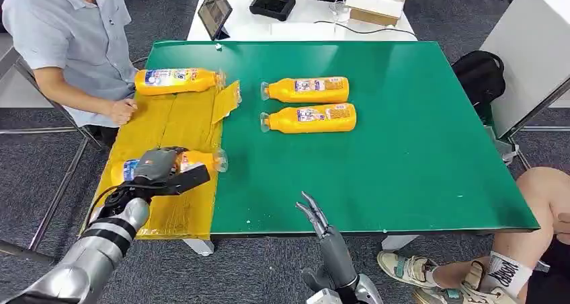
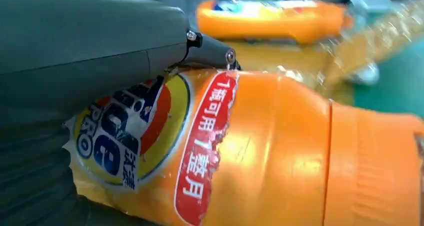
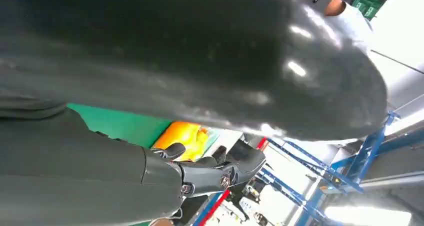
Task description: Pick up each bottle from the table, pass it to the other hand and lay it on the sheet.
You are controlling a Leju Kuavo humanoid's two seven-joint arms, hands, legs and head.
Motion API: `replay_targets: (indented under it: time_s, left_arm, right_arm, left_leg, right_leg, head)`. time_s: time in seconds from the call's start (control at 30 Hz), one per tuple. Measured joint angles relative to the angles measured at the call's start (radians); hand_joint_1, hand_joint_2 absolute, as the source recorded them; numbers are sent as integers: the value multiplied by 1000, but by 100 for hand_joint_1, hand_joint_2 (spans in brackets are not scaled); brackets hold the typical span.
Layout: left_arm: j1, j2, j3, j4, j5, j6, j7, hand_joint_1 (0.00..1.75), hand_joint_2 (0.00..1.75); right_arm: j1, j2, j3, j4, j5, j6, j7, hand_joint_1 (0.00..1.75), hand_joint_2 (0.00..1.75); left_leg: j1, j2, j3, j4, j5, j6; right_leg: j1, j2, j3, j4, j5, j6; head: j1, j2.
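My left hand (image 1: 160, 171) grips an orange bottle (image 1: 199, 161) lying sideways low over the near part of the yellow sheet (image 1: 176, 121), cap toward the green table. Up close, the bottle (image 2: 280, 151) with its torn label sits under my left hand (image 2: 75, 51). A second bottle (image 1: 176, 81) lies on the sheet's far end and also shows up close as an orange bottle (image 2: 270, 18). Two more bottles (image 1: 306, 89) (image 1: 309, 118) lie side by side on the green table (image 1: 403, 149). My right hand (image 1: 314, 216) hovers at the table's front edge, fingers apart and holding nothing.
A person sits at the left with a hand (image 1: 123, 110) resting on the sheet's edge. Another person's leg (image 1: 548, 203) is at the table's right corner. A tablet (image 1: 215, 11), a controller (image 1: 272, 3) and a cardboard box (image 1: 378, 0) stand on the white table behind.
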State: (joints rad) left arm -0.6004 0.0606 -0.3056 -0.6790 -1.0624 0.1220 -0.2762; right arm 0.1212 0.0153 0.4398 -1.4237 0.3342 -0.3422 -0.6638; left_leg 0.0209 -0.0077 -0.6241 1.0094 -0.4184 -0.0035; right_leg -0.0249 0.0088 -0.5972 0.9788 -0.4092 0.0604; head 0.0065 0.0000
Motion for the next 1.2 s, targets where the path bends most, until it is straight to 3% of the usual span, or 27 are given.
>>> replay_targets:
  time_s: [0.03, 0.07, 0.1, 0.5, 0.6, 0.77, 0.93, 1.2]
  left_arm:
    - [-12, -3, -8, 13, 11, -14, -8, 26, 175]
    - [-25, -9, -20, 26, 28, -29, -11, 7, 175]
    - [-33, -15, -24, 38, 46, -44, -12, 0, 175]
    - [-86, -73, -38, 127, 207, -157, -29, 0, 175]
    - [-73, -88, -24, 121, 266, -111, -70, 0, 175]
    - [-55, -116, 2, 54, 388, -179, -83, 0, 175]
    - [-14, -116, 7, -59, 467, -172, -117, 0, 175]
    - [172, -118, 34, -494, 680, -61, -160, 0, 175]
  right_arm:
    - [-3, 0, 1, 3, -5, 1, 0, 0, 0]
    - [-7, 0, 2, 6, -8, 2, 0, 0, 0]
    - [-11, 2, 2, 10, -10, 8, 0, 0, 0]
    - [-33, 11, 0, 45, -16, 13, 0, 0, 0]
    - [-35, 11, 0, 53, 16, 4, 0, 0, 0]
    - [-35, 9, 10, 70, 23, -11, 0, 0, 0]
    - [-34, 6, 9, 81, 4, -20, 0, 0, 0]
    - [-2, -2, 8, 75, 24, -44, 0, 0, 0]
  left_leg:
    - [0, -1, 0, 0, 0, 0]
    - [0, -2, 0, 0, 0, 0]
    - [0, -2, 1, 0, 0, 0]
    - [0, -1, 1, 0, 0, 0]
    - [0, -1, 1, 0, 0, 0]
    - [0, -1, 0, 0, 0, 0]
    - [0, -1, 0, 0, 0, 0]
    - [0, -1, 0, 0, -1, 0]
  right_leg:
    - [0, -1, 1, 0, 0, 0]
    - [0, -2, 1, 0, 0, 0]
    - [0, -2, 1, 0, 0, 0]
    - [0, -2, 1, 0, 0, 0]
    - [0, -2, 1, 0, 0, 0]
    - [0, -2, 1, 0, 0, 0]
    - [0, -2, 1, 0, 0, 0]
    - [0, -2, 0, 0, 0, 0]
  head:
    - [0, 0]
    - [0, 0]
    - [0, 0]
    - [0, 0]
    - [0, 0]
    - [1, 0]
    - [0, 0]
    - [0, 0]
